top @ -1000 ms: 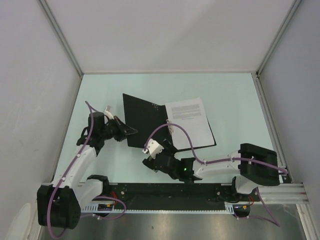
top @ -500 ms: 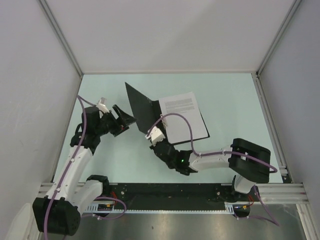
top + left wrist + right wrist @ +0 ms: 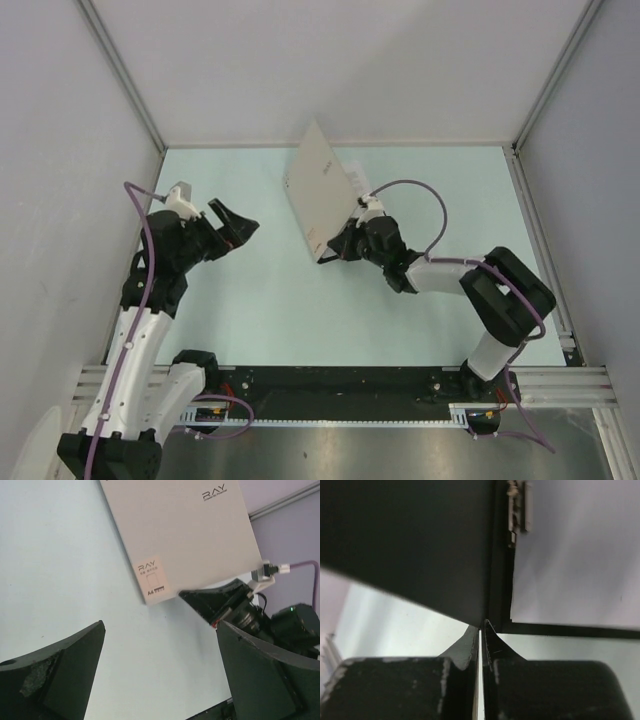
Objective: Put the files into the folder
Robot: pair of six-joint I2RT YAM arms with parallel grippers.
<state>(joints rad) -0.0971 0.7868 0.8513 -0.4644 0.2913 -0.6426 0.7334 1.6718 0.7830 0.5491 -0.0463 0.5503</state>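
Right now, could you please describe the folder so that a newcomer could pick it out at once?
On the pale green table, look at the far middle, ahead of the right gripper. The folder is the flat light beige binder, its cover raised at a tilt and pinched by that gripper. Nothing else there bears the printed RAY marks.

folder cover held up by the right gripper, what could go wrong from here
1. The right gripper pinches only a thin edge of the folder, whose cover stands tilted up; it may slip free and flop either way.
2. The sheet lies on the black inside; I cannot tell if it is clipped, so a dropped cover may shift or crease it.
3. The left gripper is open, apart from the folder, so nothing pins the base; it may slide.
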